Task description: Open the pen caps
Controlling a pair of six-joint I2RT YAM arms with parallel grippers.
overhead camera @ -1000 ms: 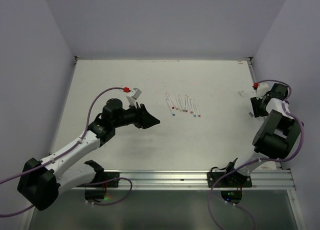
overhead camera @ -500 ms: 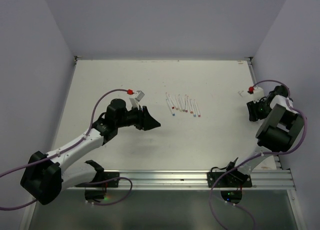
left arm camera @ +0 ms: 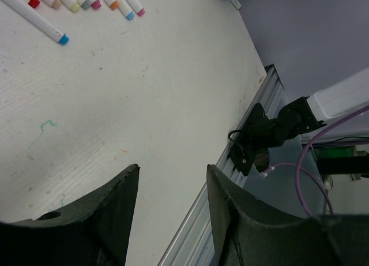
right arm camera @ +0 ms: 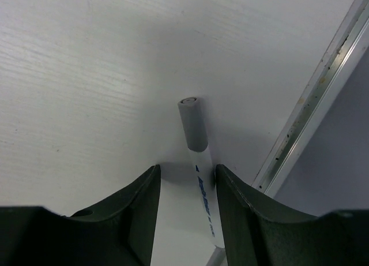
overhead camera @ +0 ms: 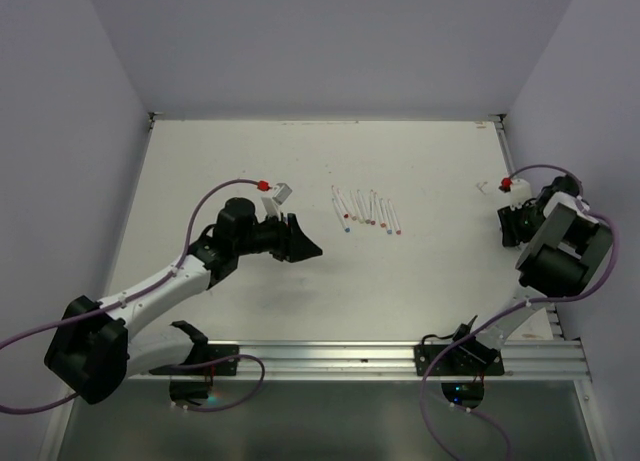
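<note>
Here the right fingers (right arm camera: 144, 202) stand parted astride a pen (right arm camera: 203, 194), its grey cap (right arm camera: 193, 124) left clear, presumably for pulling; the left fingers (left arm camera: 115, 208), half spread and empty, face the pen row (overhead camera: 365, 211).

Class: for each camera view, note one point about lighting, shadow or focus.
Top external view: soft, even light, no glare on the table; the pens look tiny. Left wrist view: the left gripper is a dark, underexposed shape, the pens beyond it crisp. Right wrist view: a soft shadow surrounds the grey-capped pen, and the right gripper is equally dark.
</note>
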